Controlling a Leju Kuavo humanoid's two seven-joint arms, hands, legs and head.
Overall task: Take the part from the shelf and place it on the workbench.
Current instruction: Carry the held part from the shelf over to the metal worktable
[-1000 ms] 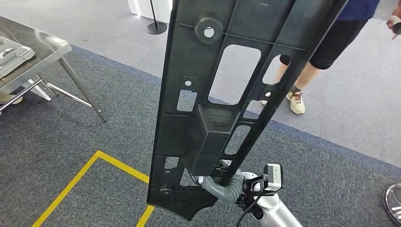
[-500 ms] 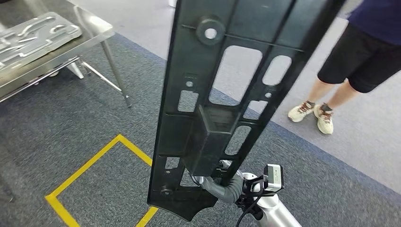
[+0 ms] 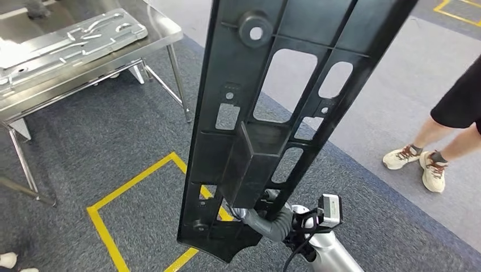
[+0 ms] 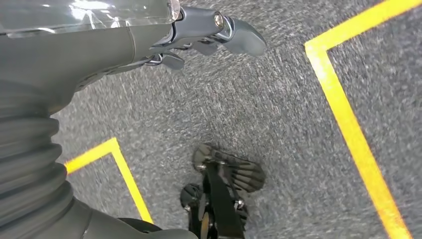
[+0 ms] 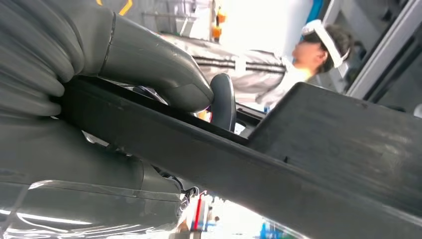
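Nearest, the right hand (image 3: 266, 218) is seen clamped on the lower end of the long black part (image 3: 272, 113), which is held upright and close in front of the head view; the grey thumb (image 5: 154, 64) pressed over the part's edge is made plain in the right wrist view, where the head view hides the grasp. The left hand (image 4: 209, 35) is seen hanging over the carpet (image 4: 278, 114), fingers loosely apart, nothing held. Carrying is judged the step in hand: the part is off the shelf, not yet set down. Farther left, the steel workbench (image 3: 164, 39) is seen with a metal panel (image 3: 74, 42) lying on it; an approach and a lowering onto bare surface are judged to be called for next
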